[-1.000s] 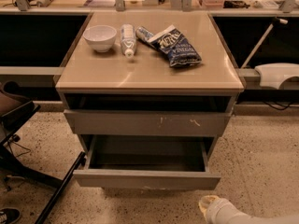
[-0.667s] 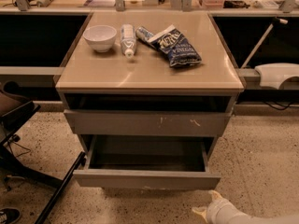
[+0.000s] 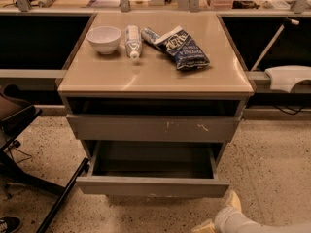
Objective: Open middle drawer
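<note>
We can read nothing with certainty: the white lettering on the crumpled dark-blue snack bag (image 3: 183, 48) is illegible. The pale gripper (image 3: 218, 212), fingers apart, sits bottom right.

Grey middle drawer (image 3: 153, 186), cream jaws bottom-right

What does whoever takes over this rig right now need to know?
Gripper: low at the bottom right of the camera view, well off the floor, in front of the middle drawer's right corner and apart from it.
Middle drawer: pulled well out, its grey inside showing.
Scratched drawer front above it: out only slightly.
Done: the drawer looks open.
Left: probably nothing beyond confirming and parking the arm.
</note>
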{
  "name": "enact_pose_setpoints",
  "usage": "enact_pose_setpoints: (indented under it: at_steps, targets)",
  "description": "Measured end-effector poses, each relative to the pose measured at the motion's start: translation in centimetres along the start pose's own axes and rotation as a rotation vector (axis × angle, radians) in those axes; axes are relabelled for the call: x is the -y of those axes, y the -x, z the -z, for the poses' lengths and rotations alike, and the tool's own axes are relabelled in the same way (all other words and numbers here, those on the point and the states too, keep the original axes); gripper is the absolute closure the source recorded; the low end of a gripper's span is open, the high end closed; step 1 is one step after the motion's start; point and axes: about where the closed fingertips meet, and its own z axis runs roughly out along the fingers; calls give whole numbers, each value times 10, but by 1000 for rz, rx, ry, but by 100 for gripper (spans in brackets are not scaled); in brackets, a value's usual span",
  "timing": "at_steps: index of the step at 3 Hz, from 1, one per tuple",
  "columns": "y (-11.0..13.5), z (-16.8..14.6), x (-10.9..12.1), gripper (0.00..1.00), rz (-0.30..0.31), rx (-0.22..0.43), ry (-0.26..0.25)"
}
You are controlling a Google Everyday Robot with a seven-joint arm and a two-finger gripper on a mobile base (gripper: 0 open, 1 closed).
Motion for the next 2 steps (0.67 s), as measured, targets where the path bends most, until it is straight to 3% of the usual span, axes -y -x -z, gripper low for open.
enact_pose_setpoints:
  at_steps: [2]
  targets:
    - [37,-36,12,0,119,24,103]
